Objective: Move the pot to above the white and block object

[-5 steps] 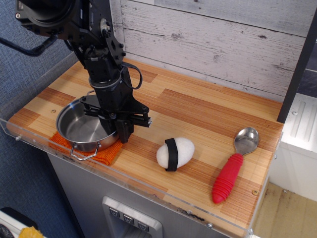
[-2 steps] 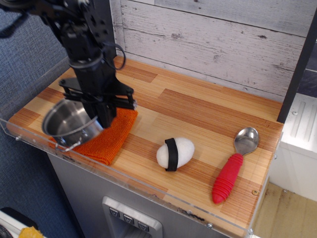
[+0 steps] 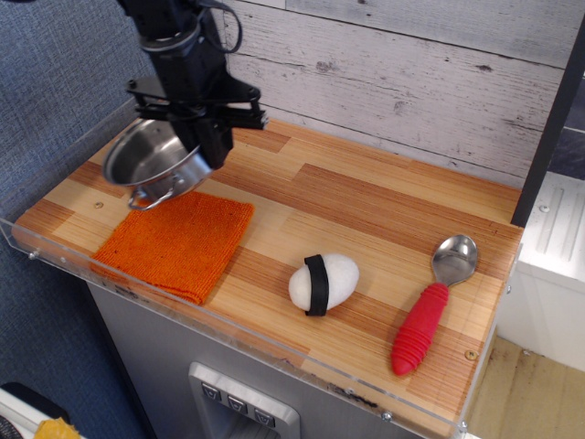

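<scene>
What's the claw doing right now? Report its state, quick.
Claw: closed on the rim of the pot, holding it tilted in the air above the orange cloth.

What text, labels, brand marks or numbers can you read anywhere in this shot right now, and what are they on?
None: no readable text in this view.
The pot, held up by the gripper: bare steel, no marking.
The white and block object: only a plain black band.
The spoon, orange cloth and wooden table: no print.
The buttons on the grey panel below the table: any marks too small to read.
</scene>
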Robot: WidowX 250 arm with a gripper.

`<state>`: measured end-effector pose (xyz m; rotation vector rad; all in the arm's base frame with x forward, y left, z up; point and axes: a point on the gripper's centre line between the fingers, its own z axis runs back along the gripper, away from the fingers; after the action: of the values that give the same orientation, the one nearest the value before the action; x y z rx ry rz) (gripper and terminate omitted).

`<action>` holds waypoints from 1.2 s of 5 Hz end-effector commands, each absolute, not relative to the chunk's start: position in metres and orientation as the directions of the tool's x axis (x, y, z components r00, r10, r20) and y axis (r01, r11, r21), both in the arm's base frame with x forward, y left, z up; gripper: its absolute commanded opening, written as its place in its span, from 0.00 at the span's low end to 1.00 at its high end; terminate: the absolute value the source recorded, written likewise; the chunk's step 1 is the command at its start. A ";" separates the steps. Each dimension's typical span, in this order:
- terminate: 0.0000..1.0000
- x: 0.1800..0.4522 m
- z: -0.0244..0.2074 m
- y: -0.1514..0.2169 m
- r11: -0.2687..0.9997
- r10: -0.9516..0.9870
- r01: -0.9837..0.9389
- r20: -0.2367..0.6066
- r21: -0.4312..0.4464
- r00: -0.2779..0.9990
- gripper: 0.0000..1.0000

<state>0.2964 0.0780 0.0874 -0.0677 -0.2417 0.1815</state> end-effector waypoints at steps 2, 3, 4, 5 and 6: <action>0.00 0.356 0.108 -0.006 0.980 0.116 -0.060 0.298 -0.191 0.948 0.00; 0.00 0.375 0.103 -0.026 0.984 0.075 -0.026 0.278 -0.174 0.958 0.00; 0.00 0.382 0.092 -0.044 0.986 0.053 -0.009 0.264 -0.164 0.963 0.00; 0.00 0.382 0.076 -0.064 0.991 0.007 0.027 0.243 -0.133 0.970 0.00; 0.00 0.375 0.059 -0.077 0.994 -0.033 0.055 0.213 -0.099 0.976 0.00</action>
<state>0.3737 -0.0744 0.0425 -0.0970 -0.1705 -0.0399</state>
